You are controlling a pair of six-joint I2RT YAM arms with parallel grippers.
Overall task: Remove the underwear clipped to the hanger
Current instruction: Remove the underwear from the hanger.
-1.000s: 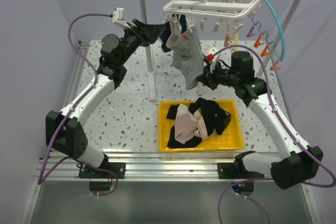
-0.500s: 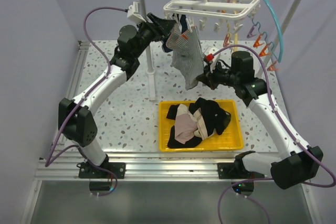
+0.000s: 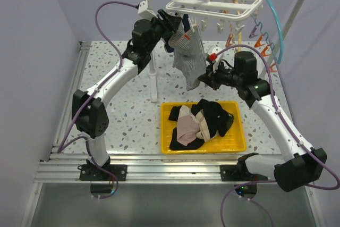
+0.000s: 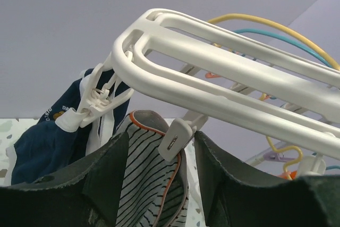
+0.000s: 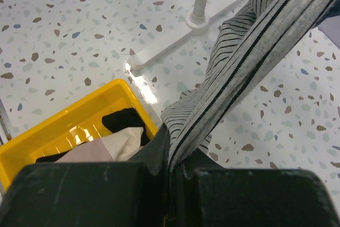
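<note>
The grey striped underwear [image 3: 188,59] hangs from the white clip hanger [image 3: 215,3]. The navy blue underwear [image 3: 171,34] hangs beside it on the left. My left gripper [image 3: 171,23] is open, its jaws on either side of the white clip [image 4: 176,137] that holds the striped underwear's orange-edged waistband [image 4: 146,168]. The navy underwear [image 4: 45,139] hangs from another clip [image 4: 95,104] to the left. My right gripper [image 3: 201,81] is shut on the lower end of the striped underwear [image 5: 249,62], which is pulled taut.
A yellow tray [image 3: 240,141] in front holds black and pale pink-beige underwear [image 3: 199,123]. The rack's white post [image 3: 152,73] stands left of the garments. Coloured hangers and orange clips [image 3: 265,46] hang at the right of the rail.
My left arm has swung slightly down and to the right, bringing its open gripper to the hanger's clip. The right arm has kept its hold and not moved.
</note>
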